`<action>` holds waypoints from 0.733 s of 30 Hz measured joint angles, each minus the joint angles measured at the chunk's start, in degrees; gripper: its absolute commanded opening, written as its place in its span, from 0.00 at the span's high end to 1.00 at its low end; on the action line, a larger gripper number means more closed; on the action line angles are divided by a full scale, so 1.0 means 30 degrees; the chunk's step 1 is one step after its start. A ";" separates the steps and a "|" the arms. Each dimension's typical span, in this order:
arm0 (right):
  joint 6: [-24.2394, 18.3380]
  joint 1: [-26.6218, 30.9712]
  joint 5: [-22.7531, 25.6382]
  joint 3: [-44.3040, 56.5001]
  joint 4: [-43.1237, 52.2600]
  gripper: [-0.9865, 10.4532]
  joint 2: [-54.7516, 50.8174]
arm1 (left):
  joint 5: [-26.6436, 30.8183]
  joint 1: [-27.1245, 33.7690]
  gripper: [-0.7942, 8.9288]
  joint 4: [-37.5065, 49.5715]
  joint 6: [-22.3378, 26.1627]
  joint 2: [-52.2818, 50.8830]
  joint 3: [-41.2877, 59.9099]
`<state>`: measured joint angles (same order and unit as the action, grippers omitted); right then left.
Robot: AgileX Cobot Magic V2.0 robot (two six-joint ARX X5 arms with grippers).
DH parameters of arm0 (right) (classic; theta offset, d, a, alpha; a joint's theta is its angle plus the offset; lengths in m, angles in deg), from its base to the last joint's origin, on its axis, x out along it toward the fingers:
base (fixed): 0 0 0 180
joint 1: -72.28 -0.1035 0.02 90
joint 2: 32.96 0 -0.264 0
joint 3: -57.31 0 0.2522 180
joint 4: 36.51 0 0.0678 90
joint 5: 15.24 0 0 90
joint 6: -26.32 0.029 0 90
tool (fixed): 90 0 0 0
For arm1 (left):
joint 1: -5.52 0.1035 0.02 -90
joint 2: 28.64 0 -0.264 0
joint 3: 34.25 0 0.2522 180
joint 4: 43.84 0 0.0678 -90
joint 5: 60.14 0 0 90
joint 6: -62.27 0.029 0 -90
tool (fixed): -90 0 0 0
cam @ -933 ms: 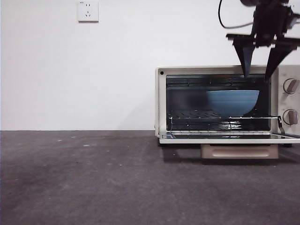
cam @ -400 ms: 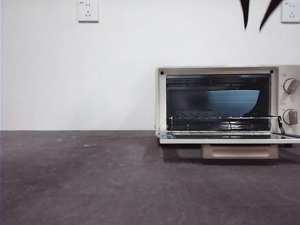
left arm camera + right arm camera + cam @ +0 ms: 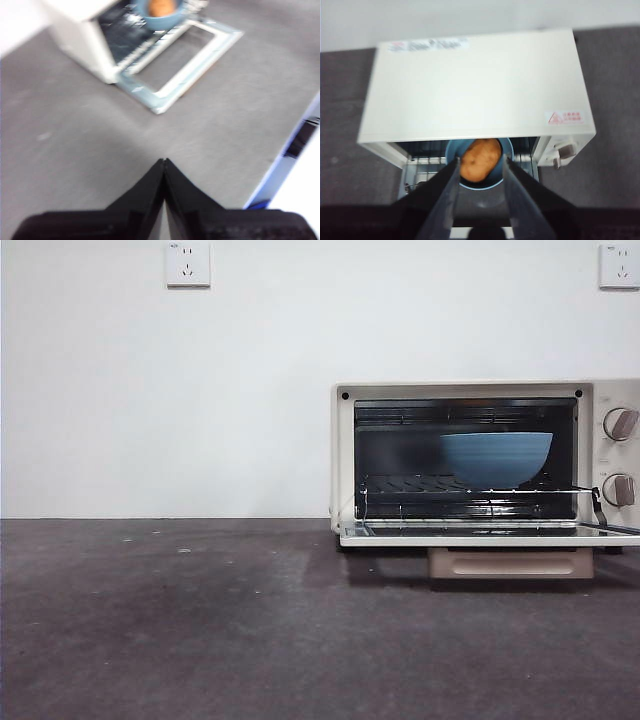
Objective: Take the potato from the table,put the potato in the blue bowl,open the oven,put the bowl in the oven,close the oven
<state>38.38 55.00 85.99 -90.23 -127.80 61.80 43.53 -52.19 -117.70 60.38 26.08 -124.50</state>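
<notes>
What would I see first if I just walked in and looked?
You would spot the cream oven on the right side of the table, its door folded down flat. Inside on the rack sits the blue bowl with the orange-brown potato in it. The right pincer hangs open above the oven; the left pincer waits shut, off to the side.

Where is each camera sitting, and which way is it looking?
Front view: low by the table, facing the open oven; no arm shows.
Left wrist view: above the table; shut left tool.
Right wrist view: above the oven; open right tool.
Both wrist views share the potato in the bowl.
</notes>
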 measured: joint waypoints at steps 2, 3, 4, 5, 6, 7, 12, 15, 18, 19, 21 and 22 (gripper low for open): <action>-0.0488 -0.0117 0.0007 0.0000 0.0000 0.78 -0.0896 | -0.0641 0.0328 0.93 0.0495 0.0153 0.1071 0.0000; -0.0787 -0.0124 0.0000 0.0000 0.0000 0.78 -0.1399 | -0.1173 0.0590 0.93 0.0758 0.0284 0.1654 0.0000; -0.1093 -0.0131 0.0022 0.0000 0.0000 0.78 -0.1902 | -0.1902 0.0896 0.93 0.0991 0.0393 0.2215 0.0000; -0.1377 -0.0124 0.0058 0.0000 0.0000 0.78 -0.2302 | -0.2565 0.1231 0.93 0.1231 0.0481 0.2667 0.0000; -0.1676 -0.0124 0.0073 0.0000 0.0000 0.78 -0.2754 | -0.3483 0.1683 0.93 0.1603 0.0583 0.3191 0.0000; -0.1938 -0.0124 0.0102 0.0000 0.0000 0.78 -0.3191 | -0.4452 0.2186 0.93 0.1996 0.0729 0.3723 0.0000; -0.3067 -0.0109 0.0350 0.0197 0.0000 0.78 -0.5085 | -0.9107 0.5166 0.93 0.3483 0.1209 0.6681 0.0000; -0.3657 -0.0109 0.0787 0.0882 0.0000 0.82 -0.6492 | -1.2437 0.7038 0.93 0.4226 0.1253 0.8699 0.0000; -0.4000 -0.0109 0.1421 0.2062 0.0000 0.90 -0.8014 | -1.5300 0.8393 0.92 0.5056 0.0976 1.0710 0.0000; -0.4095 -0.0109 0.1647 0.2550 0.0000 0.91 -0.8473 | -1.5824 0.8663 0.92 0.5362 0.0874 1.1293 0.0000; -0.4277 -0.0109 0.2149 0.3905 0.0000 0.92 -0.9530 | -1.6232 0.9165 0.92 0.6069 0.0342 1.2677 0.0000; -0.4328 -0.0109 0.2375 0.4583 0.0000 0.92 -0.9981 | -1.6298 0.9377 0.92 0.6339 0.0022 1.3282 0.0000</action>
<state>25.40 54.67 93.11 -76.48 -127.80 31.85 -5.36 -24.06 -98.68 60.45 65.93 -124.50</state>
